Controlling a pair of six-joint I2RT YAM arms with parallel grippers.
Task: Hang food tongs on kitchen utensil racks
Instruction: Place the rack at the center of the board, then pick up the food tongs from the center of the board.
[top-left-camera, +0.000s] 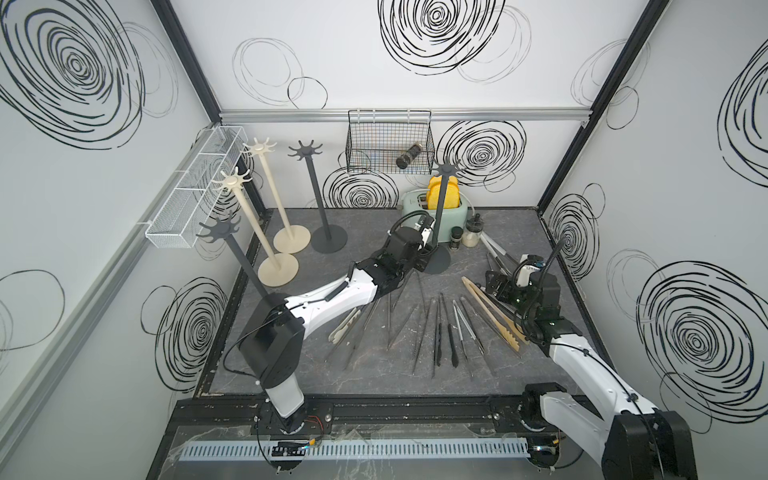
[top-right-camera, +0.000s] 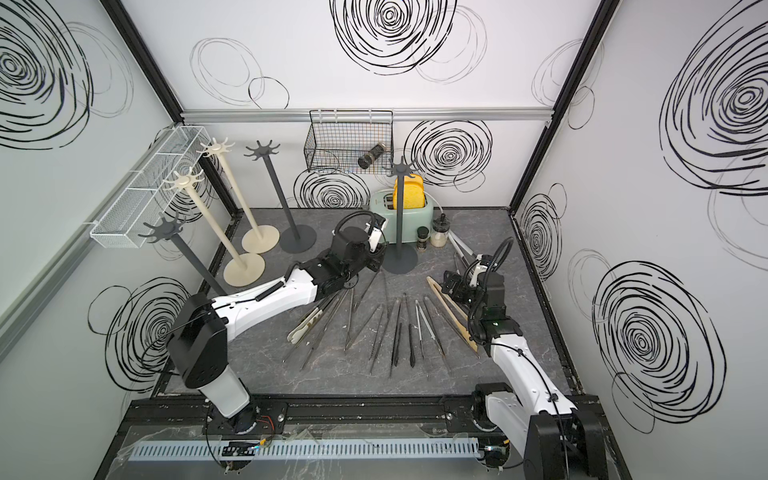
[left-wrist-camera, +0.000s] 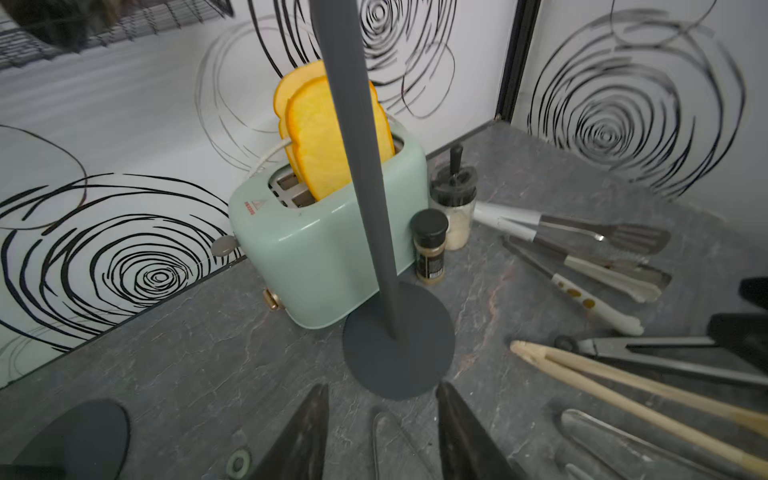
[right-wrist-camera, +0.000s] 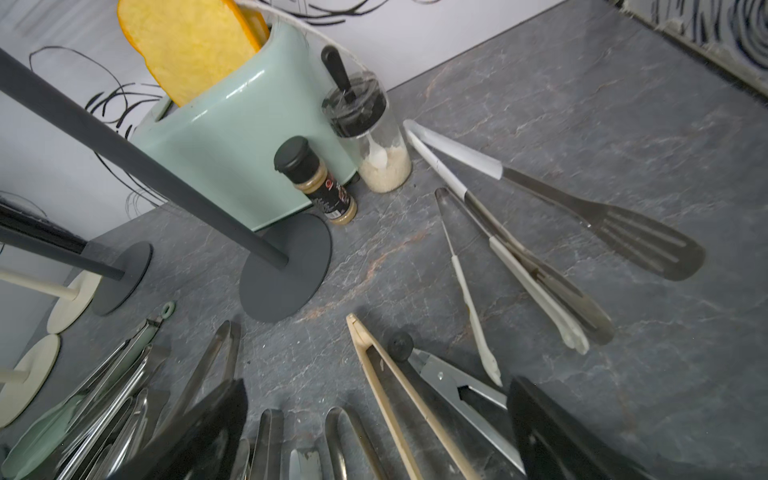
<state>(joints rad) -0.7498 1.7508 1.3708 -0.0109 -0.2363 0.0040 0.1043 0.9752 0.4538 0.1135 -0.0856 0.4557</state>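
Steel, black-tipped and wooden food tongs (top-left-camera: 437, 332) lie fanned on the grey stone desk (top-left-camera: 374, 382); left claw (left-wrist-camera: 382, 390) and right claw (right-wrist-camera: 376, 384) hover released above them, near a dark grey pole rack (top-left-camera: 440, 216).

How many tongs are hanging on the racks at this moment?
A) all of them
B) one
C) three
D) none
D: the star-shaped tops of all five racks are bare, and the tongs lie on the table.
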